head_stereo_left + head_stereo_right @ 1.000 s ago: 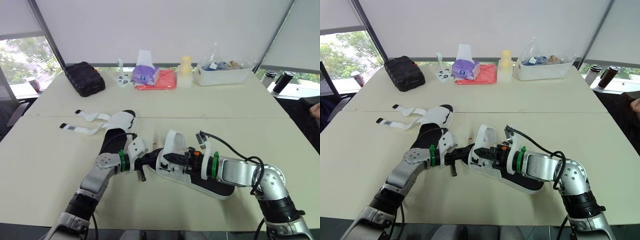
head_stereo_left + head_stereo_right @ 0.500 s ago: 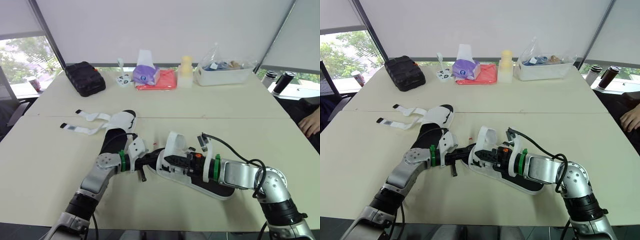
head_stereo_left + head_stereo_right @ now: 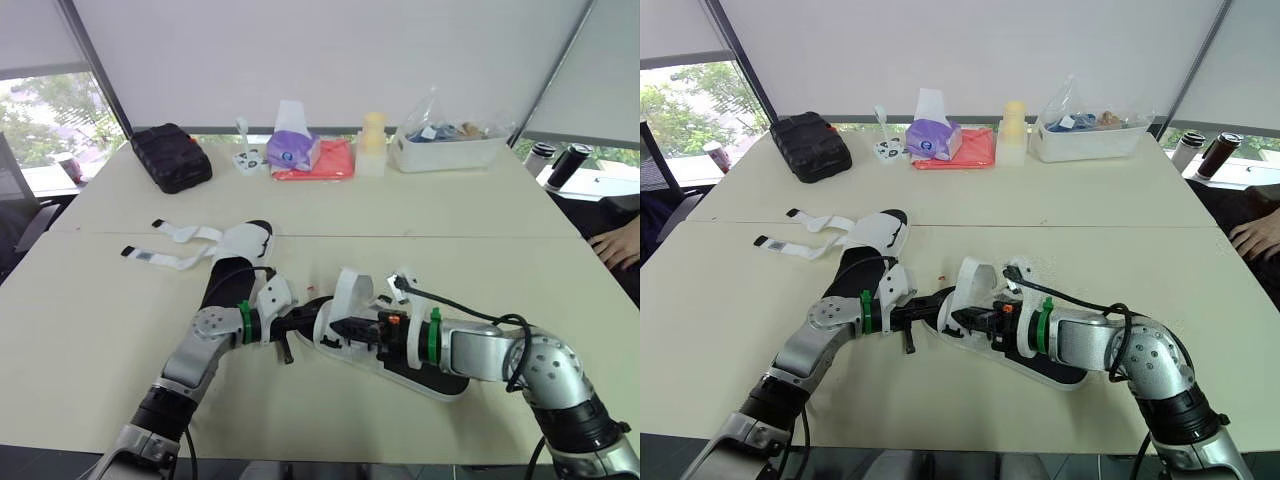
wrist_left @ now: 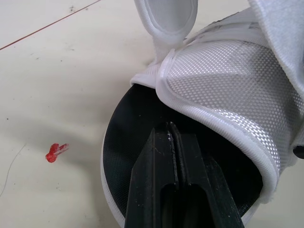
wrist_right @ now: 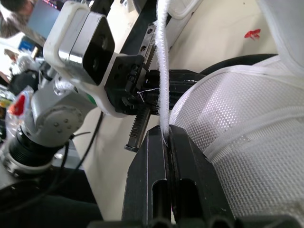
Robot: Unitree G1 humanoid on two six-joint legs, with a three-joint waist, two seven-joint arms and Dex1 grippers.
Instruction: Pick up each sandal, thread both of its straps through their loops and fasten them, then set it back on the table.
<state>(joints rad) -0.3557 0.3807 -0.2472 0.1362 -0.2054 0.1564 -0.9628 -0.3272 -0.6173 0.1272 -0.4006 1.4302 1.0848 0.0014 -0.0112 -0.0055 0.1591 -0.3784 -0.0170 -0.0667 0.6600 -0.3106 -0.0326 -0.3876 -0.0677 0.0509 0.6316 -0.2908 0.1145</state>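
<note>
One sandal (image 3: 440,384), black insole with white mesh upper, lies on the table in front of me. My right gripper (image 3: 347,328) is shut on its white strap (image 5: 163,71), which stands up in a loop (image 3: 350,290). My left gripper (image 3: 306,322) is shut, and its fingertips (image 4: 173,142) rest on the black insole at the toe end. I cannot tell if it pinches anything. The second sandal (image 3: 238,248) lies further left with both straps (image 3: 160,258) spread loose on the table.
Along the far edge stand a black pouch (image 3: 168,156), tissue pack (image 3: 292,150), red cloth (image 3: 325,160), yellow bottle (image 3: 372,143) and clear bin (image 3: 445,145). A person's hand (image 3: 618,245) rests at the right edge. A red scrap (image 4: 56,151) lies by the toe.
My right gripper has moved slightly and turned, drawing the strap with it. A person's hand has come in at the right edge. The left arm has stayed put.
</note>
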